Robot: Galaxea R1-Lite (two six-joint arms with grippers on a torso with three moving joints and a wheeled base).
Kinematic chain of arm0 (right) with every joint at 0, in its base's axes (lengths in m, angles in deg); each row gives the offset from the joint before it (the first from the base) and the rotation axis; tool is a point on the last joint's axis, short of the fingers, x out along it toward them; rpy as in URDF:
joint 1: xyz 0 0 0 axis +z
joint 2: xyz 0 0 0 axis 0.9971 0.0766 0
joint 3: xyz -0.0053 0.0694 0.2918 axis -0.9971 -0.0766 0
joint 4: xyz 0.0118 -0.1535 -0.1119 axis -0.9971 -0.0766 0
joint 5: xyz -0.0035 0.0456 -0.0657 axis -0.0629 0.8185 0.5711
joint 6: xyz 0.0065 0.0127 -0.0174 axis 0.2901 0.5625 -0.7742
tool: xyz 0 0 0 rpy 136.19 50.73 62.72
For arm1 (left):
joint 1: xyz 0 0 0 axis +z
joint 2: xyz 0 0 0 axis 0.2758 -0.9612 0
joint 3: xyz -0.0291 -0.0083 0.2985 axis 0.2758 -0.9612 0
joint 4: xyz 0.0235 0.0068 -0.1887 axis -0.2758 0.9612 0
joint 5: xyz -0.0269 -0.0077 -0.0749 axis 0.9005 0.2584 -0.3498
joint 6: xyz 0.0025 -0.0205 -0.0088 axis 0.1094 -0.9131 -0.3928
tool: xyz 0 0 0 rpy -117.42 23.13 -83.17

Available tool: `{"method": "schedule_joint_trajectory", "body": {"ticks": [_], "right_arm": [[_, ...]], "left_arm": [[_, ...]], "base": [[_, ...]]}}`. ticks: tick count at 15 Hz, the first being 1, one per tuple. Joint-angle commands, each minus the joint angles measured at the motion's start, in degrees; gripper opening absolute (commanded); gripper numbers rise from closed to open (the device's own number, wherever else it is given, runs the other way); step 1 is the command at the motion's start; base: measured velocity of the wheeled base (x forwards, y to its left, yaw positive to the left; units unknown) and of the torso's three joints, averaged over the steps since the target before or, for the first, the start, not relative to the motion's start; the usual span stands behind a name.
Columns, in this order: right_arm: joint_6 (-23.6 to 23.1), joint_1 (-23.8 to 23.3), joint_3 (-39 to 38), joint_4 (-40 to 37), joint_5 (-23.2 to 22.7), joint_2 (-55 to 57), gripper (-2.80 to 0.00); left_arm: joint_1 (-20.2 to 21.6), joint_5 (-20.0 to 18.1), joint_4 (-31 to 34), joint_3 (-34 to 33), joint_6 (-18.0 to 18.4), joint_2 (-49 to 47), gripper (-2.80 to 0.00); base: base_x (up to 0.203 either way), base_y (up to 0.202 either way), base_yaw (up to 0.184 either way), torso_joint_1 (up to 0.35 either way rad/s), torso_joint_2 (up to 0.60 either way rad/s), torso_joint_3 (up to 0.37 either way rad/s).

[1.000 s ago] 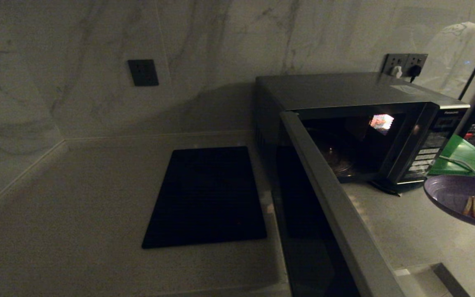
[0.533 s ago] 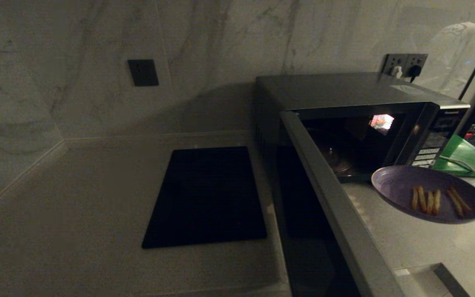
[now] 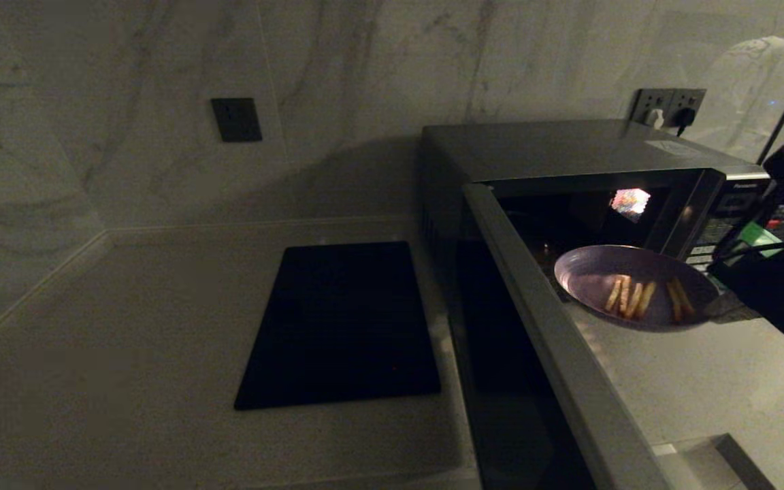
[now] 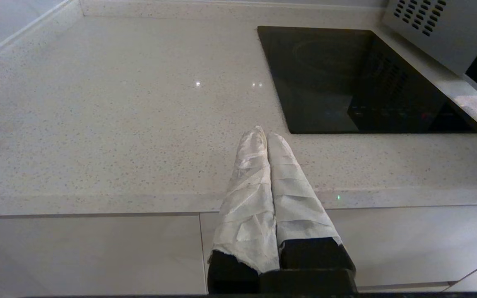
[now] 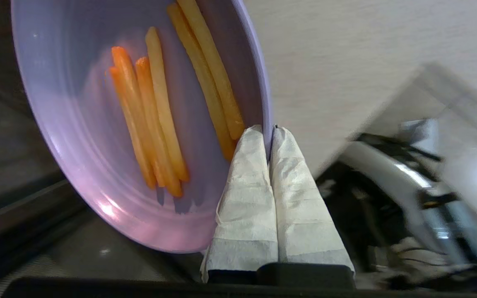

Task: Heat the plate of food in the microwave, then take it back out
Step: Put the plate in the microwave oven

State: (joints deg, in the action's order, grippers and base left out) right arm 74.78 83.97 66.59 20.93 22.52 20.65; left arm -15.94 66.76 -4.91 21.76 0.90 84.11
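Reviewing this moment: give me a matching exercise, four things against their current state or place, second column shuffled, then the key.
Things:
1. plate of food
2. microwave
3. left gripper
4. black slab

States:
A. shut on nothing, over the counter edge
B. door swung open, cavity exposed
C. pinched at its rim by the right gripper, at the microwave's opening
D. flat on the countertop, left of the microwave

Pairs: 1-C, 2-B, 3-A, 4-D
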Motion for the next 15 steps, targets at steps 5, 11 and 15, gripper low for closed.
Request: {"method": "schedule_joint_trajectory", "body": {"ticks": [5, 11, 15], "right_arm": [[6.5, 5.2, 7.9, 0.5, 0.1, 9.1, -2.80], [8.0, 6.1, 17.1, 1.9, 0.1, 17.5, -2.80], [7.9, 6.9, 22.1, 2.1, 0.1, 22.2, -2.80]], "left_arm": [[0.0, 0.0, 0.0, 0.0, -0.1, 0.0, -2.80], [0.0, 0.0, 0.0, 0.0, -0.1, 0.0, -2.80], [0.0, 0.0, 0.0, 0.0, -0.1, 0.0, -2.80]], "base": [[0.000, 0.000, 0.000, 0.000, 0.00, 0.000], [0.000, 0.000, 0.000, 0.000, 0.00, 0.000], [0.000, 0.000, 0.000, 0.000, 0.00, 0.000]]}}
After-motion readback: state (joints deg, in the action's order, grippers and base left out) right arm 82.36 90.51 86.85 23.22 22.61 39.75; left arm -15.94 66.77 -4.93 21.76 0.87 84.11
